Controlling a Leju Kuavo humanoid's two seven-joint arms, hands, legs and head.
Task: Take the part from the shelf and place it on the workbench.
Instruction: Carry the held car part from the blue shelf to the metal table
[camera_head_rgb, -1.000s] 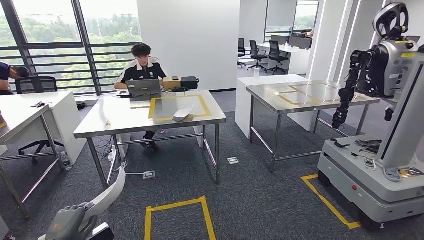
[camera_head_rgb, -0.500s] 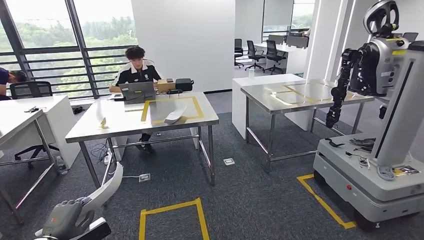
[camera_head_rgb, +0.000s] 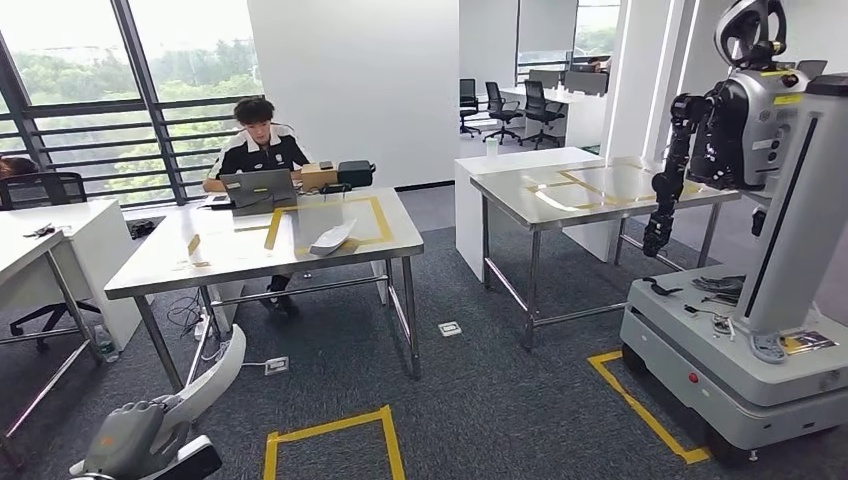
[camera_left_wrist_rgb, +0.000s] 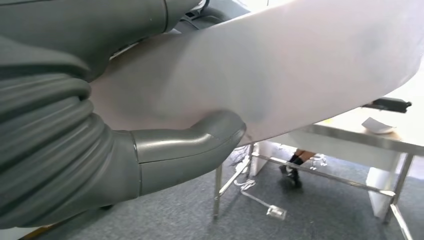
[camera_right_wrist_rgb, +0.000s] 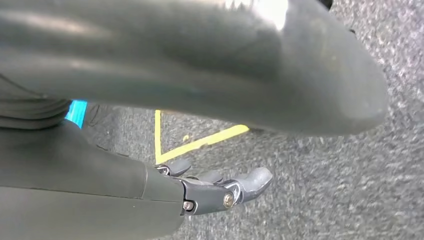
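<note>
A long curved white part juts up from my left hand, which grips it low at the picture's lower left. In the left wrist view the thumb presses under the pale part. Ahead stands a steel workbench with a yellow taped rectangle; a similar white part lies on it. My right hand hangs over the grey carpet with its fingers apart, holding nothing.
A person sits behind the workbench at a laptop. A second steel table stands to the right, and another robot on a wheeled base beside it. A yellow taped square marks the carpet.
The whole scene has slid leftward in the picture, so the camera has moved. My left hand keeps its hold on the white part at the lower left.
</note>
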